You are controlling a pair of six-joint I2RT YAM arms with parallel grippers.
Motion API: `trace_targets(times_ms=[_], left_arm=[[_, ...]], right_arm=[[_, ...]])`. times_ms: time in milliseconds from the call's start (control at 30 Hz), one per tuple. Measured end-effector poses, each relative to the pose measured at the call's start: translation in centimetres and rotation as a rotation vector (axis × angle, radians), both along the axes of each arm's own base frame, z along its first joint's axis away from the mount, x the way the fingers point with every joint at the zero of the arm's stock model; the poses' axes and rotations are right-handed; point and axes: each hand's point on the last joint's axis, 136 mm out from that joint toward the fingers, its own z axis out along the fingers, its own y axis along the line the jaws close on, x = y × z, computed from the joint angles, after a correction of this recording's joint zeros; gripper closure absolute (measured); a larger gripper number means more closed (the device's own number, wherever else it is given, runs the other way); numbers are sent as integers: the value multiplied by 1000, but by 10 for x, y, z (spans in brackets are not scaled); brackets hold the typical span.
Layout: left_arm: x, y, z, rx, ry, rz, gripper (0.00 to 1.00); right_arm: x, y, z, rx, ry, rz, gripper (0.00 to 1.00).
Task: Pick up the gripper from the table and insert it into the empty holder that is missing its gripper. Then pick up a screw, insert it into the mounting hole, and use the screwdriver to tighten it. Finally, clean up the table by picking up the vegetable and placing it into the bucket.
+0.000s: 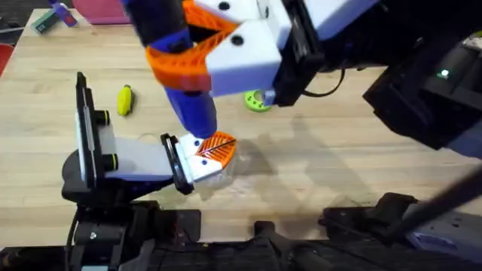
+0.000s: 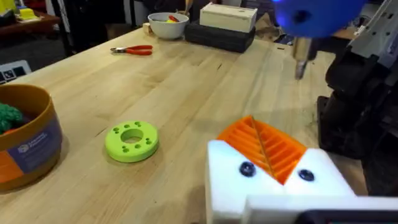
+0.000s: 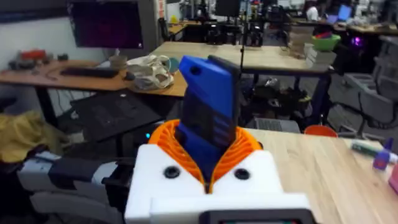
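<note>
The right gripper (image 3: 208,165) fingers pinch the blue screwdriver (image 3: 208,115), its tip below them over the orange gripper (image 1: 217,148) seated in the white holder (image 1: 202,167). Left fingers: empty. Any tilt could slip the tip off the screw.

Pale wooden worktop (image 2: 186,93). Lime-green ring (image 2: 132,140) with small holes lies flat near the middle; also seen from overhead. Red-handled pliers (image 2: 132,50) lie flat, farther back. Behind them a white bowl (image 2: 168,25) holding yellow and red items, just beside a black box (image 2: 219,36) with a white box (image 2: 229,16) stacked on top. Pink tray (image 1: 102,10) at the worktop's far edge.
</note>
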Motion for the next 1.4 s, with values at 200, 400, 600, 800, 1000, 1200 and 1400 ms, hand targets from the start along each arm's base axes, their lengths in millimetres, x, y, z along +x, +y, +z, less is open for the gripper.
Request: trace_targets(times_ms=[200,400,600,800,1000,1200,1400], left_arm=[[0,0,0,0,0,0,995],[0,0,0,0,0,0,995],[0,0,0,0,0,0,995],[0,0,0,0,0,0,995],[0,0,0,0,0,0,995],[0,0,0,0,0,0,995],[0,0,0,0,0,0,995]], right_arm=[[-21,7,4,32,-112,52,979],[-20,16,-3,37,-143,72,979],[-11,26,-19,11,-125,71,979],[-11,27,-22,1,-116,72,979],[-10,27,-24,-5,-110,73,979],[-6,32,-33,-20,-96,76,979],[-5,33,-33,-21,-95,76,979]])
